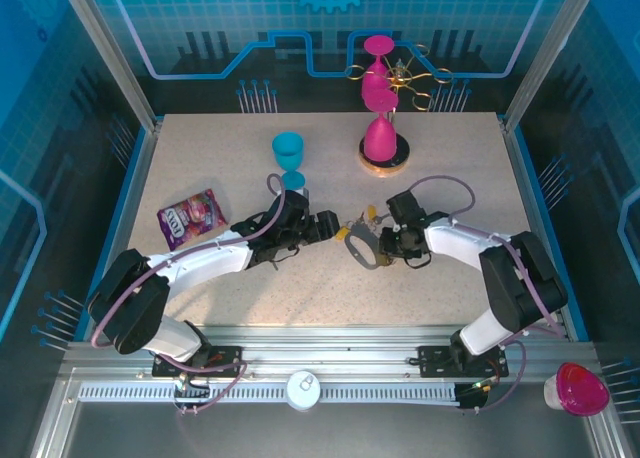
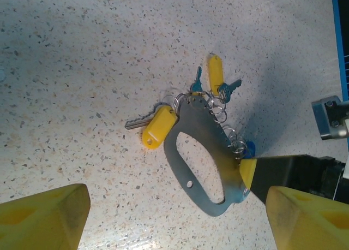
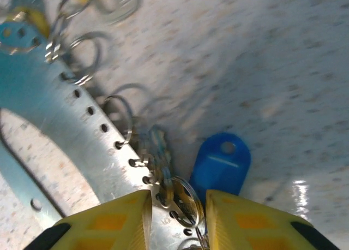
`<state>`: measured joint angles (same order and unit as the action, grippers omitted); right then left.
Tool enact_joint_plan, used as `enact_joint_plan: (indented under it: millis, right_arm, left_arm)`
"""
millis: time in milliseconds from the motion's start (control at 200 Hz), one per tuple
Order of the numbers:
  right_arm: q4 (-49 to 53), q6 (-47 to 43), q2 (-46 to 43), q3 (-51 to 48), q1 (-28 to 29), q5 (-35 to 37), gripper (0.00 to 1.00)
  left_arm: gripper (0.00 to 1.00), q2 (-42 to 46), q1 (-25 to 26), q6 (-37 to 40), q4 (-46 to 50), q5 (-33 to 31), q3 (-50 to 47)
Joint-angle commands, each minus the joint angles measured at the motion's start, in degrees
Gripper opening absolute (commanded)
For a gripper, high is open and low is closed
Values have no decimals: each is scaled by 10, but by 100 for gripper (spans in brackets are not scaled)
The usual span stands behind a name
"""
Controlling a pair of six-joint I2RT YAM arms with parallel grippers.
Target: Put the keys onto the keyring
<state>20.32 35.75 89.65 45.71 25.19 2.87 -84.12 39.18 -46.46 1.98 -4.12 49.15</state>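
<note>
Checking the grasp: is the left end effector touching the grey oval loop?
Apart. In the left wrist view, the left end effector is open, with bare table between its fingers and the grey oval loop.

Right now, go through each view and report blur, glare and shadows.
Top external: sharp, evenly lit, soft shadows on the table. Left wrist: keyring crisp, dark shadow falling across the right side. Right wrist: small rings upper left blurred, blue key head clearer, glare patch lower right.
</note>
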Motion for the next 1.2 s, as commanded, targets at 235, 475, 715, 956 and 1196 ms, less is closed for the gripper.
enact_joint_plan:
  millis: [235,475,715,956,1196]
  right_arm:
    - [57,3,-65,23,91,-12,36]
    - [112,-76,-56,91,36,63,35]
    - [97,-61,-1,144,42,63,35]
    - [129,-38,94,238,63,64,36]
    - [147,-37,151,291,81,79,33]
  left_arm:
    - [85,-1,-3,7,19,-25,17]
    - [84,10,-5,8,20,-24,14]
    - [84,29,-6,-3,21,-38,-4]
    - [84,42,-7,-8,28,-48,-13]
    - [84,49,-6,-14,25,-51,-24]
